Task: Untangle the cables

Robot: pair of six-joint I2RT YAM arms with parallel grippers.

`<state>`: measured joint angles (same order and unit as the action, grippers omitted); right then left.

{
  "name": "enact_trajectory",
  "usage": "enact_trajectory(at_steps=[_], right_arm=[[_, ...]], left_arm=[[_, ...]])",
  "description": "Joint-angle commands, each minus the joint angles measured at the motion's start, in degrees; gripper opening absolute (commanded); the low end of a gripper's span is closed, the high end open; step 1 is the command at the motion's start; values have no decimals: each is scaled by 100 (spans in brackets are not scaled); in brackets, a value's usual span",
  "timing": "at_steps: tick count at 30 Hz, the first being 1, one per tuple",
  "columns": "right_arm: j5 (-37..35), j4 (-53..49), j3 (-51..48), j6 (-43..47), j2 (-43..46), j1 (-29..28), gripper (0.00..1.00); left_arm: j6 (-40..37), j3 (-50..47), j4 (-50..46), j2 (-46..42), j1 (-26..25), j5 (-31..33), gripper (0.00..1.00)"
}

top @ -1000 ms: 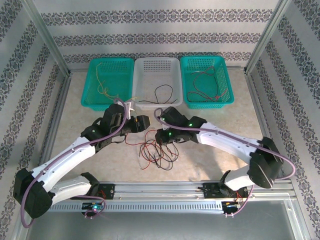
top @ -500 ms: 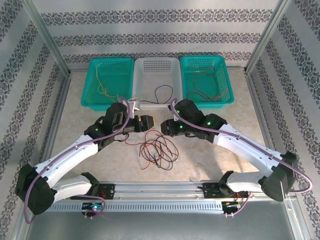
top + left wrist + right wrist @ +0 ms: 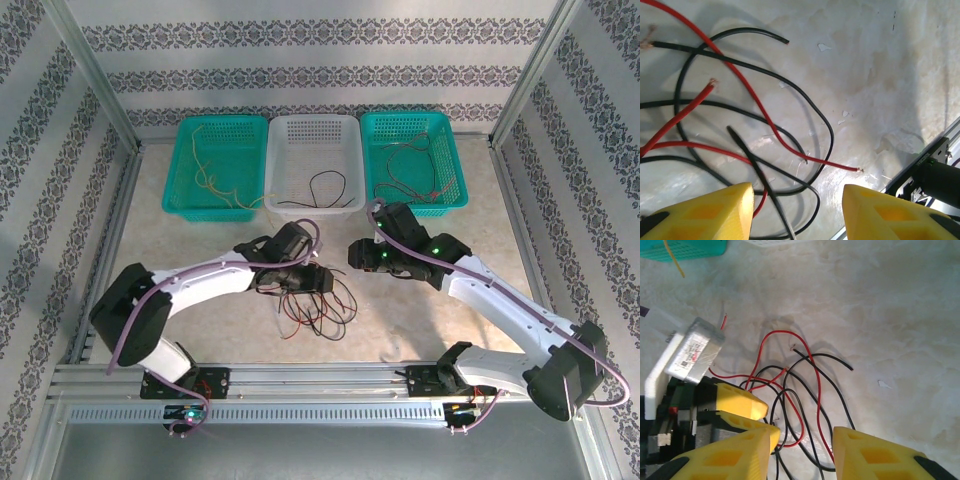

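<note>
Both arms (image 3: 210,272) bend inward, left pincer (image 3: 318,280) low over cables (image 3: 318,308).

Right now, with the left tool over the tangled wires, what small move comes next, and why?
Probably lower the left tool and close it on the thin black wire that runs into the gap between its yellow fingers. The tool hangs open and empty over the tangle of thin red and black wires.

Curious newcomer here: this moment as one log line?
left gripper: open, over cables | right gripper: open, empty | cables: red and black, tangled on table
</note>
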<state>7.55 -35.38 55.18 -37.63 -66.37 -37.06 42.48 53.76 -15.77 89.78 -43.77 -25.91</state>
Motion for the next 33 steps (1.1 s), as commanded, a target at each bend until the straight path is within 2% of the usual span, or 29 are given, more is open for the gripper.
enact_trajectory(at_steps=[1,4,7,10,12,16,23,27,33], right_arm=[[80,48,-81,-42,75,82,39],[89,57,-97,-42,97,156,39],[90,88,-104,-75,137,223,39],[146,135,-96,-113,152,310,39],[215,158,-54,-105,137,376,39],[468,298,17,-83,106,496,39],[1185,959,2,-4,413,507,43],[1438,1239,-32,-11,636,508,49],[1680,1578,-100,-120,843,398,54]], left_arm=[[-71,229,-291,242,-87,5,49],[-106,398,-401,589,-123,-1,38],[-308,728,-827,730,-141,112,18],[-581,982,-1227,456,-141,448,10],[-715,1141,-1446,211,-141,637,0],[-960,1602,-1671,-168,-139,363,0],[-1132,2109,-1353,-1062,-79,-54,0],[-968,2100,-580,-1644,-32,-233,4],[-419,2086,548,-2042,103,-584,0]])
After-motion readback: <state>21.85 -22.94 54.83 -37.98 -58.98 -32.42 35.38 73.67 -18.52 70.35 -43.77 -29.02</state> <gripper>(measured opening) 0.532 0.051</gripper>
